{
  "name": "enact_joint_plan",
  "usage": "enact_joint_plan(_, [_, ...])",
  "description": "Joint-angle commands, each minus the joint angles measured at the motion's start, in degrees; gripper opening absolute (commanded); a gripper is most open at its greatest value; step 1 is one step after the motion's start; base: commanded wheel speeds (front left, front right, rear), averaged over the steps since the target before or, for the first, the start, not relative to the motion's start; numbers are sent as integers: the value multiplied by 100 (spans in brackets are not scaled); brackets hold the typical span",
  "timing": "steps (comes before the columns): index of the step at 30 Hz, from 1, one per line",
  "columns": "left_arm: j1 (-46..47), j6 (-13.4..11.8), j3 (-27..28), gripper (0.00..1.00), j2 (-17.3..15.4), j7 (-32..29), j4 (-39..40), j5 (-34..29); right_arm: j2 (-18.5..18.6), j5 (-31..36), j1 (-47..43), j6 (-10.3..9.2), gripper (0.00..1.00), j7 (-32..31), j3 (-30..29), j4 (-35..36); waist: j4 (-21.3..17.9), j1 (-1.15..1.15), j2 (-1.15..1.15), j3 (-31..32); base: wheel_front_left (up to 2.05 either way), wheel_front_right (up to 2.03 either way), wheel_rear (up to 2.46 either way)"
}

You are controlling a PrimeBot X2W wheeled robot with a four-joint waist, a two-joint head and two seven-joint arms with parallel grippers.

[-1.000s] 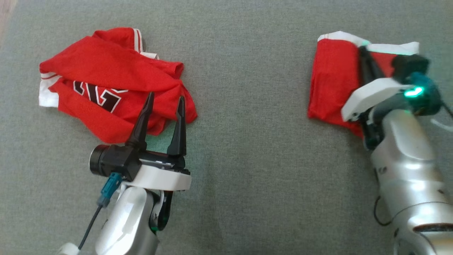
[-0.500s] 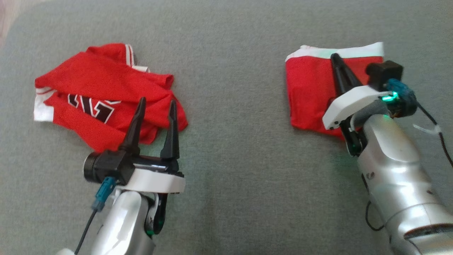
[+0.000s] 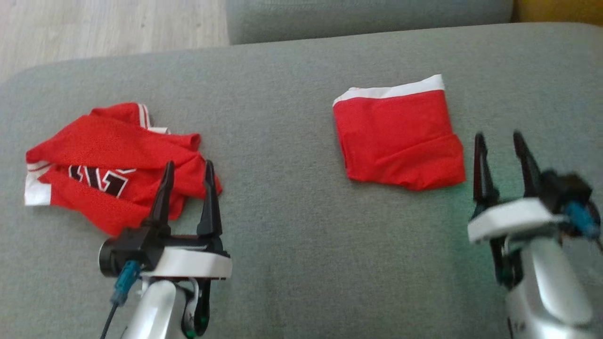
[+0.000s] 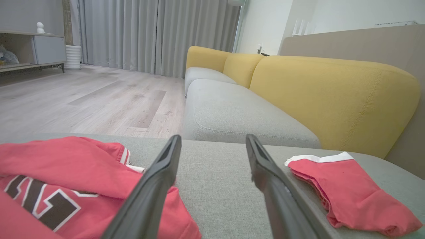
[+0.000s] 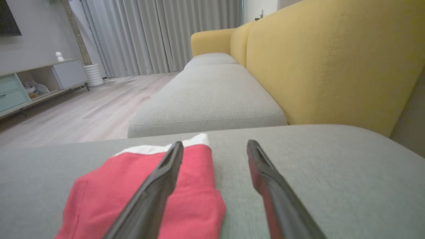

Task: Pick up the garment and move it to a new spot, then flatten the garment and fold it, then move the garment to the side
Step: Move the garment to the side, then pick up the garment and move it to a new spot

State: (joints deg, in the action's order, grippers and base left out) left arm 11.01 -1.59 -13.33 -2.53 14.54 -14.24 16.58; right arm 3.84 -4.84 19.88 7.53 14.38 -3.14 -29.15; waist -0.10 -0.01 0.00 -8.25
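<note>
**Head view: two red items on a grey cushion, both claws empty**

1. Folded red garment (image 3: pixel 398 136): white band along the far edge. It lies flat on the grey cushion (image 3: pixel 292 245), right of centre.
2. Crumpled red jersey (image 3: pixel 108 155): dark numerals. It lies at the left, well apart from item 1.
3. Left gripper (image 3: pixel 188 164): fingers spread, nothing between them, tips over the jersey's near edge.
4. Right gripper (image 3: pixel 498 135): fingers spread, nothing between them, just beside the folded red garment's near right corner.
5. Yellow backrest (image 5: pixel 325 59): seen in the right wrist view, behind the cushion.
</note>
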Motion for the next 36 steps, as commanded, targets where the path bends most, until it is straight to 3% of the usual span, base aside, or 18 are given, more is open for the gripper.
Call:
enact_joint_plan(1, [21,-23,218,100,-35,46,176,18,-90,37,-128,-4,100,61,122,372,-93,1,0,82,0,0,0])
enact_joint_plan(9, [-218,1,205,100,-35,46,91,-53,-95,-371,-959,-4,100,61,201,957,-177,1,0,190,0,0,0])
enact_joint_plan(24, [-281,30,235,100,-35,46,130,-90,-96,-487,-1164,-4,100,-41,254,1233,-140,1,0,276,0,0,0])
enact_joint_plan(31, [-182,34,149,100,-35,46,160,-135,-96,-366,-888,-4,100,-162,246,1305,-44,1,0,-4,0,0,0])
enact_joint_plan(36, [1,67,71,100,-35,46,153,-196,-96,-163,-272,-4,100,-636,-19,1057,108,1,0,-356,0,0,0])
